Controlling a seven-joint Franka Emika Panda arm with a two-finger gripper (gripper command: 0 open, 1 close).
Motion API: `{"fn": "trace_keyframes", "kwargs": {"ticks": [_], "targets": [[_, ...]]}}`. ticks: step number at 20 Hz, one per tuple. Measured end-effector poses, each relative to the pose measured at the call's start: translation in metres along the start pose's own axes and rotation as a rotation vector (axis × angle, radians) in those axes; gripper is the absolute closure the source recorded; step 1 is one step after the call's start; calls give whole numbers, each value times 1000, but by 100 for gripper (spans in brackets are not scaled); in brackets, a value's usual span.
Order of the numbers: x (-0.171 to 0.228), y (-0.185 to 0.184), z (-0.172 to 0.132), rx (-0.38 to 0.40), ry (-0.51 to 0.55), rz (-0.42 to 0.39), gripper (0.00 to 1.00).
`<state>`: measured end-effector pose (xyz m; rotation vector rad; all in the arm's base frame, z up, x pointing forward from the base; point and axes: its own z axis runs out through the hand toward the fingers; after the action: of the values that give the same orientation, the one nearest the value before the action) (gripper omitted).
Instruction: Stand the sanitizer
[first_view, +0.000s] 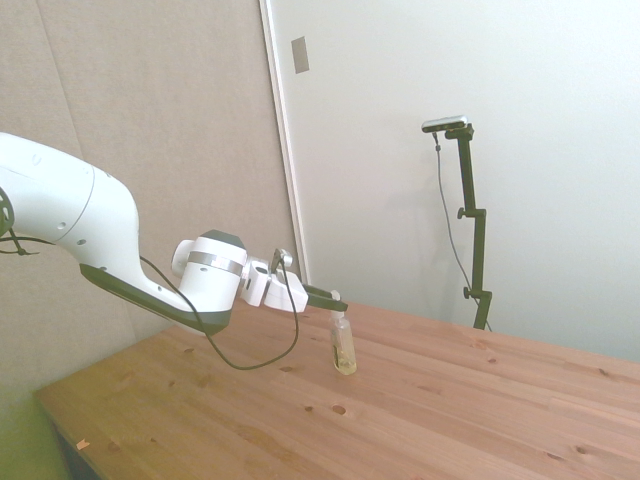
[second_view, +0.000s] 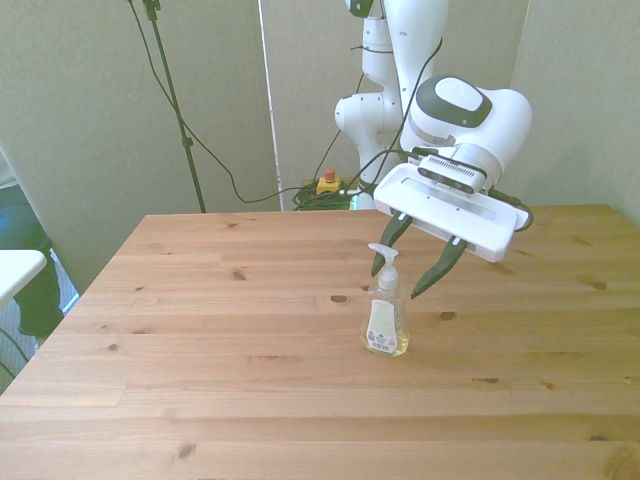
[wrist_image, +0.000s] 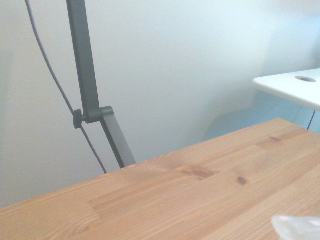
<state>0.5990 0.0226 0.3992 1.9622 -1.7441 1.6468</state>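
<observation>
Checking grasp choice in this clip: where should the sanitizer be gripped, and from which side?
The sanitizer stands upright on the table. Probably best gripped at the slim neck under the white pump top, coming in level from the robot's side as the gripper is now, jaws open astride it; the flat body below is wider.

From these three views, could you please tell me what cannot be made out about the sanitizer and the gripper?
- Label text on the sanitizer: too small to read in the front view.
- Side view: one fingertip of the gripper overlaps the white pump top; contact cannot be judged.
- Wrist view: only a blurred pale corner shows, cut off by the frame edge; unidentifiable.
- Wooden table: near edge cropped in the front view.
</observation>
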Motion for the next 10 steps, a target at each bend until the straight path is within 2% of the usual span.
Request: {"fn": "trace_keyframes", "kwargs": {"ticks": [6,10], "targets": [[-3,4,-7,-8,-43,13,0],[6,7,-21,-46,-165,12,0]]}}
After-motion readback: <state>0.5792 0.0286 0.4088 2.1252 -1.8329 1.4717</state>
